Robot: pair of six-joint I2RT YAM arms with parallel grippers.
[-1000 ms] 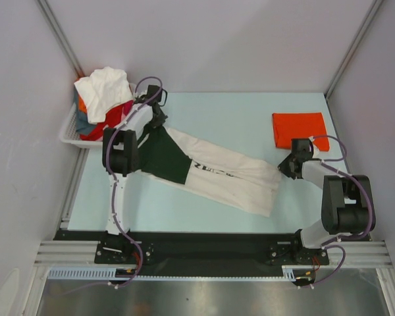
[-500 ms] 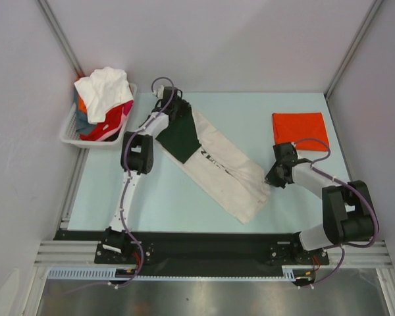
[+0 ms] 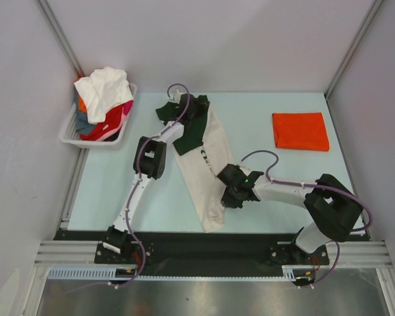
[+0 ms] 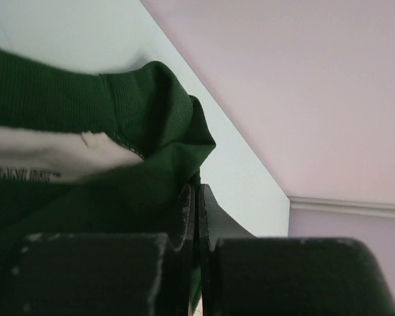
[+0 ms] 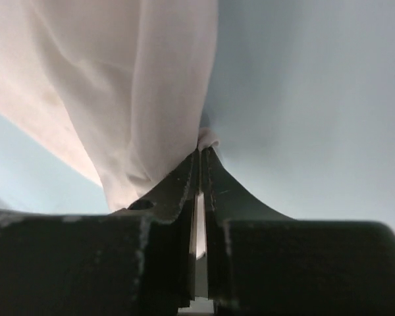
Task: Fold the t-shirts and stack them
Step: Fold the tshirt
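Well off to the left of the left pincer, the white slotted basket point(image 3: 67, 135) holds a heap of shirts point(image 3: 104, 92), a white one on top, which no arm touches. The left pincer point(image 3: 196, 108) is reached far across the table point(image 3: 118, 184) and is clamped on the dark green shoulder end of the cream shirt point(image 3: 207, 172). From that pincer the cloth runs as one long narrow band back toward the arm bases, leaning slightly right, with its hem near the table's near edge. That is the shirt's long axis, and any spreading or folding has to work across it. The right pincer point(image 3: 226, 188) sits just to the right of the band's lower half and is pinched on its right-hand edge, so the shirt lies to this pincer's left and the hem is nearer to it than to the other arm. Farther right and well apart from this pincer, the orange-red shirt point(image 3: 300, 130) lies folded flat on the table. The overhead view gives the layout but hides both grips. The left wrist view shows the left pincer point(image 4: 196, 197) with its fingers shut tight on ribbed green cloth. The right wrist view shows the right pincer point(image 5: 202, 155) closed on a thin tuck of cream cloth, the rest hanging to its left in folds above the table.
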